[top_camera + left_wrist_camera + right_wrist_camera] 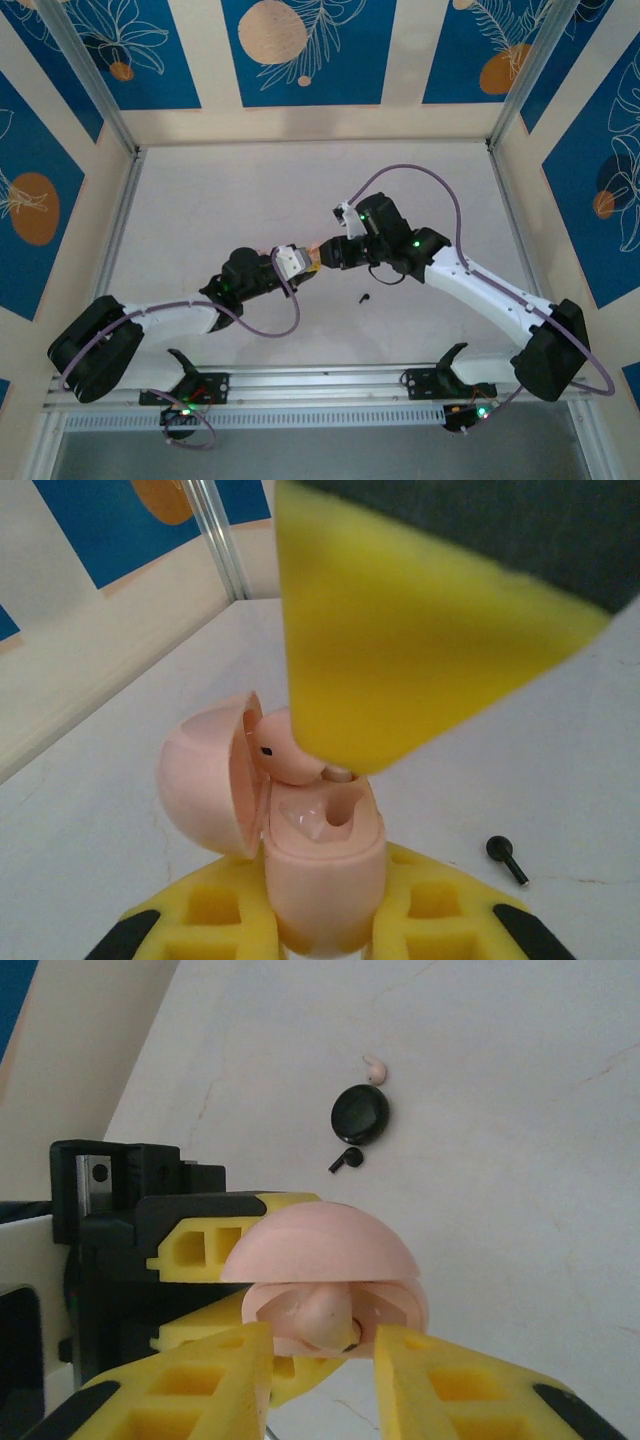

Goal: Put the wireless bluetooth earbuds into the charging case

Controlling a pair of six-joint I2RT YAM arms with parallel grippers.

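My left gripper (325, 925) is shut on the pink charging case (325, 865), holding it upright above the table with its lid (205, 785) swung open. A pale pink earbud (285, 750) sits partly in the case's far socket; the near socket is bare. In the right wrist view the same earbud (325, 1320) stands under the lid (320, 1245), between the fingers of my right gripper (322, 1360), with a gap on each side. The two grippers meet mid-table (312, 258). A black earbud (508, 858) lies on the table to the right.
In the right wrist view a round black disc (360, 1115) lies on the table beyond the case, with a black stemmed bud (347, 1159) beside it and a small pale pink bud-shaped piece (374, 1067) past it. Patterned walls and metal rails (120, 220) ring the white table.
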